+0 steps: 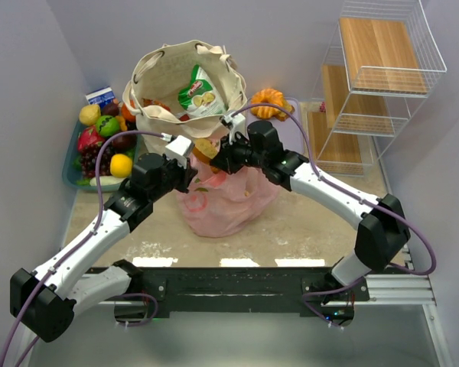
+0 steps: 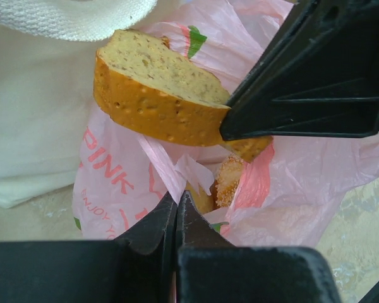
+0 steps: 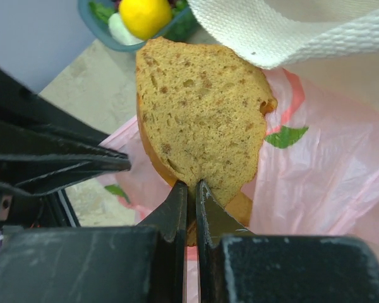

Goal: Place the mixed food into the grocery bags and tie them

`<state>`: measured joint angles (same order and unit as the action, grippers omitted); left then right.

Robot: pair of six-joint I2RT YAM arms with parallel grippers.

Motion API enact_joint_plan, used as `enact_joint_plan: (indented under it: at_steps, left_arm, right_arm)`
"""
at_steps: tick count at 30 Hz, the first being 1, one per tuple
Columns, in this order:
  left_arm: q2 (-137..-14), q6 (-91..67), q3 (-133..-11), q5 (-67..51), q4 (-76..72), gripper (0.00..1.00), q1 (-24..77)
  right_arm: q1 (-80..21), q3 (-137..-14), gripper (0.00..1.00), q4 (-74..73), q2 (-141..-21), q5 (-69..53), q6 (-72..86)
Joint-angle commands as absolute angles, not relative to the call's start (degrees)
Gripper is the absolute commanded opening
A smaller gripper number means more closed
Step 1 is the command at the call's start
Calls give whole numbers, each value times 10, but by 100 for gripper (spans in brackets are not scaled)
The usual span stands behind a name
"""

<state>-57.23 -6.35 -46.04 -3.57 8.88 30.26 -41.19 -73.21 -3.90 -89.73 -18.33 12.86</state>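
On the table, cream canvas tote stands behind. In front, thin pink plastic bag: my left pincer clenched on its rim, likely holding the mouth up. My right pincer grips the orange-crusted golden-brown cake slice just over it.

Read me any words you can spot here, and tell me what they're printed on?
"PINK" in red, on the pink plastic bag.
"ENJOY YO", cut off, just below on the same bag.
Green snack packet in the tote: logo too small to read.
Blue-and-white carton: print too blurred.
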Motion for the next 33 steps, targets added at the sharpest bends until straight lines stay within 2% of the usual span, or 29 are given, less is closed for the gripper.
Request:
enact_joint_plan:
  at_steps: [1, 11, 24, 33]
  left_arm:
    - [-567, -53, -459, -32, 78, 0, 299]
    - [-566, -53, -459, -32, 78, 0, 299]
    - [-570, -52, -460, -23, 80, 0, 299]
    - [-582, -58, -466, 18, 98, 0, 299]
  right_arm:
    - [-412, -783, 0, -47, -901, -125, 146]
    - [-412, -777, 0, -106, -919, -51, 109]
    - [-420, -694, 0, -142, -861, -79, 116]
    - [-439, -706, 0, -168, -854, -91, 125]
